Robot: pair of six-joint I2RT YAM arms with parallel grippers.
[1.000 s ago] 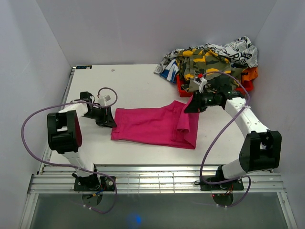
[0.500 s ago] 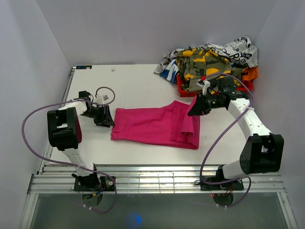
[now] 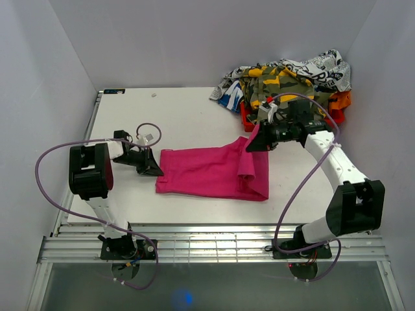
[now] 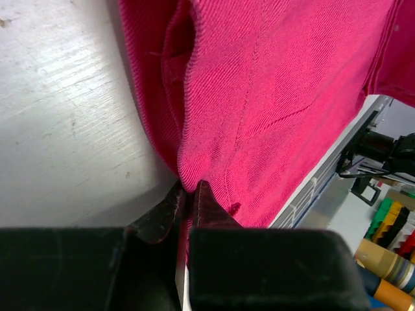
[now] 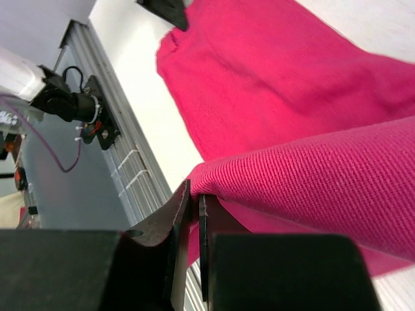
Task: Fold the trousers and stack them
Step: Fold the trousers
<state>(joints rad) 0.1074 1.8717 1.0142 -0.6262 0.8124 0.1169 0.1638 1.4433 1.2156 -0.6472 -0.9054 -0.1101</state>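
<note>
Fold underway, nothing stacked yet.
Left gripper (image 4: 191, 193) and right gripper (image 5: 194, 194) both pinch the soft hot-pink fabric trousers (image 3: 214, 173).

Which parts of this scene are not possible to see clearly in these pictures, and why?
1. Top view: the layers of the trousers under the lifted corner, covered by the fold itself and the right gripper.
2. Left wrist view: how much cloth the left gripper pinches, hidden by its own fingers.
3. Top view: the red container, mostly buried under the clothes pile.
</note>
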